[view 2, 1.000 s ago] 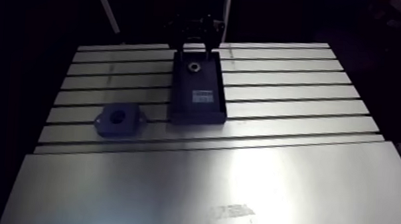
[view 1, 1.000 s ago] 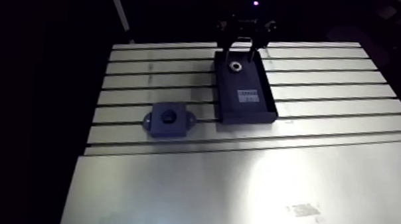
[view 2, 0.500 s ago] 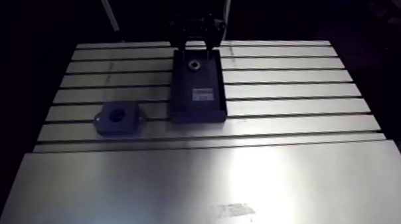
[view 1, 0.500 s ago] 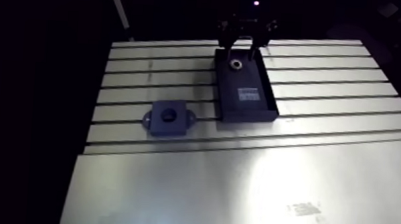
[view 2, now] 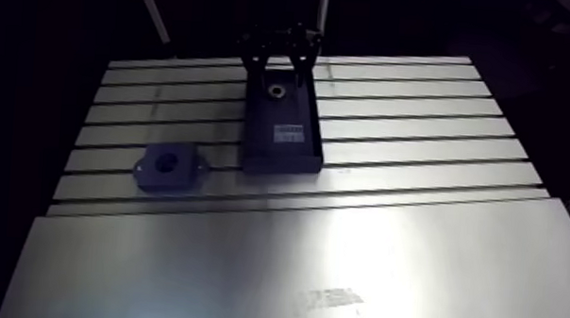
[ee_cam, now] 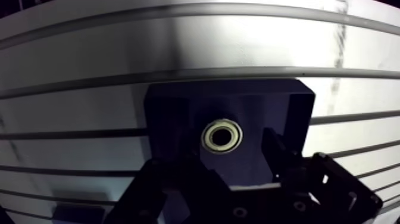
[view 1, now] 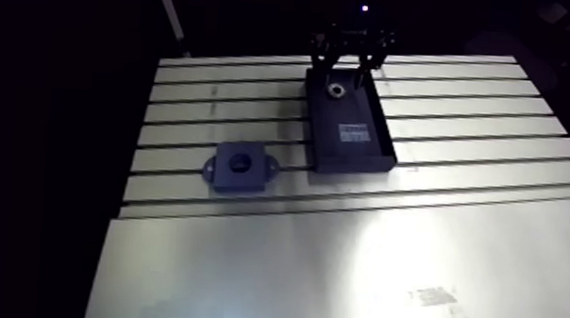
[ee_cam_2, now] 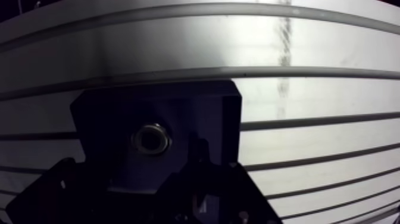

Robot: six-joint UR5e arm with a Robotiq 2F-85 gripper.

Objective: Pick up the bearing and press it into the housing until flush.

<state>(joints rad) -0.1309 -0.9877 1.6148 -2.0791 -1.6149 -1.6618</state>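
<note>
Sitting nearest on the slotted aluminium table (view 1: 460, 134), the dark housing (view 1: 241, 168) rests with its bore facing up, well apart from the bearing. Beyond it and off to one side lies a long black tray (view 1: 351, 141), with the silver bearing (ee_cam: 222, 136) flat on the floor at its far end. Over it hangs the gripper (view 1: 343, 77), its fingers (ee_cam: 280, 152) spread either side of the ring and, as far as the dark view allows, touching nothing.
</note>
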